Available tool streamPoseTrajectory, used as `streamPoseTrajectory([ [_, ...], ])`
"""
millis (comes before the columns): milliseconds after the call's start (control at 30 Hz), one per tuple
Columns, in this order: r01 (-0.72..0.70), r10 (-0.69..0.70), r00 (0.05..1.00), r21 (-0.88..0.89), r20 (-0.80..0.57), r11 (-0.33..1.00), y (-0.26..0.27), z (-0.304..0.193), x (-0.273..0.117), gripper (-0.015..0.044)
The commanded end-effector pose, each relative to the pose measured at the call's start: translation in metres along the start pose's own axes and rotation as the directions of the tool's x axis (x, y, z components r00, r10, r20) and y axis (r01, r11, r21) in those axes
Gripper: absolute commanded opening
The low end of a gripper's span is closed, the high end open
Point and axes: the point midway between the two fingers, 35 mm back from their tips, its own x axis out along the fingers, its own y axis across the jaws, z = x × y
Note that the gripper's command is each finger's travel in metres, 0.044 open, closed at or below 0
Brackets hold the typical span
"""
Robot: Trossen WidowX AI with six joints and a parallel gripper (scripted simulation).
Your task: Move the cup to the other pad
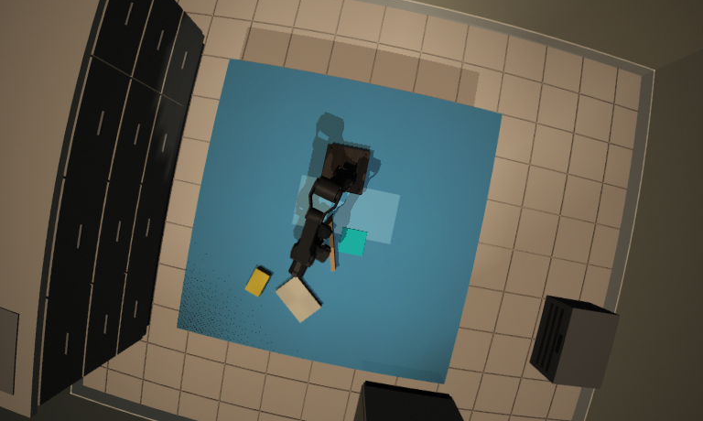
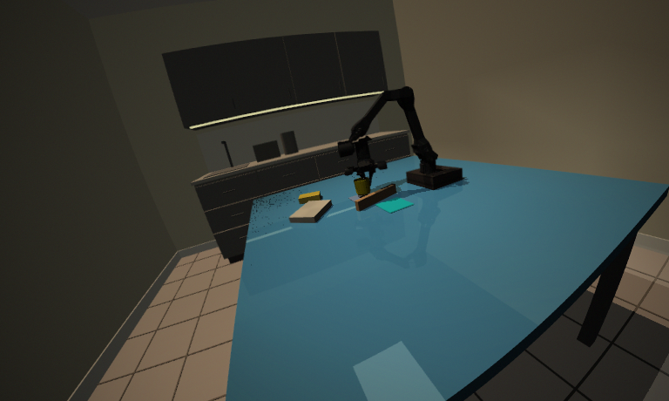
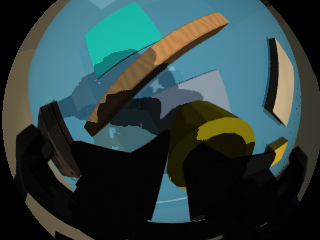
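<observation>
My gripper (image 2: 365,176) (image 3: 175,135) is shut on the wall of the olive-yellow cup (image 2: 361,186) (image 3: 220,126), with one finger outside it and the other over its mouth. The cup looks close to upright and appears slightly above the grey pad (image 2: 352,198) (image 3: 212,90). The teal pad (image 1: 353,242) (image 2: 395,205) (image 3: 120,37) lies on the other side of the wooden bar. The arm hides the cup in the top view. The cup's inside is dark and partly covered by a finger, so I cannot make out the marbles.
The wooden bar (image 1: 332,256) (image 2: 375,198) (image 3: 185,40) stands between the two pads. A cream block (image 1: 298,298) (image 2: 310,211) (image 3: 283,82) and a smaller yellow block (image 1: 258,281) (image 2: 309,197) (image 3: 278,152) lie beyond the grey pad's side of the bar.
</observation>
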Motion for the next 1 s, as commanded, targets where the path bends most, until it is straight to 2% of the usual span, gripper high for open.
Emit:
streamPoseTrajectory([
  [0,0.016,-0.016,1.0,0.002,0.002,1.0,-0.002,0.0,-0.019,0.0],
  [300,0.015,-0.015,1.0,0.0,-0.001,1.0,0.0,0.001,-0.049,0.0],
  [967,0.01,-0.01,1.0,-0.005,0.003,1.0,0.0,0.003,-0.046,0.0],
])
